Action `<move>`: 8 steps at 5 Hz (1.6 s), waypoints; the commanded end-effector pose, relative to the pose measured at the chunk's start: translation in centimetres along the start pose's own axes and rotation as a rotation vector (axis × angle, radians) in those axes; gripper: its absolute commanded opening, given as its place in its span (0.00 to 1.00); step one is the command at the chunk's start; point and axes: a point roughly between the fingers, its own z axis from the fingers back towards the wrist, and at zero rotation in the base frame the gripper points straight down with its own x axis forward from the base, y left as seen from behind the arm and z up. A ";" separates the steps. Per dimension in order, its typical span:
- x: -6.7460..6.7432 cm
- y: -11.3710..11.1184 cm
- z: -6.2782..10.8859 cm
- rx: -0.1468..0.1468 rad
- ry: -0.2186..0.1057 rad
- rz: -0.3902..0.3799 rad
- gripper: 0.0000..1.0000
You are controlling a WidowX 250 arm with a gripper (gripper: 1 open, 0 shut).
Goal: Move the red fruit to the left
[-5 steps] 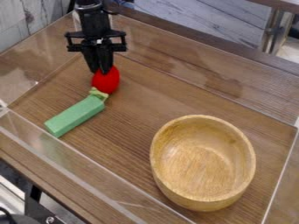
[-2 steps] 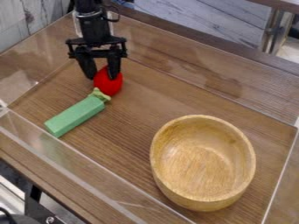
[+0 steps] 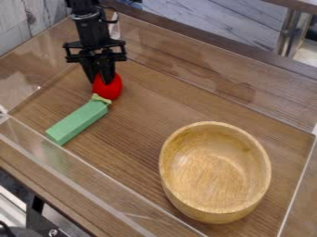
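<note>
Hand (image 3: 102, 78) shifted left w/ red fruit (image 3: 107, 88), fingers pinching its top

red fruit (image 3: 107, 87), green block (image 3: 76, 121), light wooden bowl (image 3: 216, 170), black pincer (image 3: 99, 74)

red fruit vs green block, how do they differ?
The red fruit is small and rounded; the green block is longer and flat. The gripper sits right over the fruit; the block lies free, angled diagonally. Both rest on the wooden table, close together.
</note>
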 end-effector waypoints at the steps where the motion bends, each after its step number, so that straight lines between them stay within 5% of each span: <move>1: 0.4 1.8 0.9 0.016 -0.023 0.012 0.00; 2: 2.1 2.5 0.5 0.032 -0.005 -0.054 1.00; 3: 3.5 2.8 0.4 0.030 0.007 -0.113 1.00; 4: 3.8 2.6 0.9 0.020 -0.007 -0.095 1.00; 6: 3.4 2.1 3.4 -0.001 -0.033 -0.144 1.00; 8: 3.1 -0.3 5.2 -0.008 -0.039 -0.273 1.00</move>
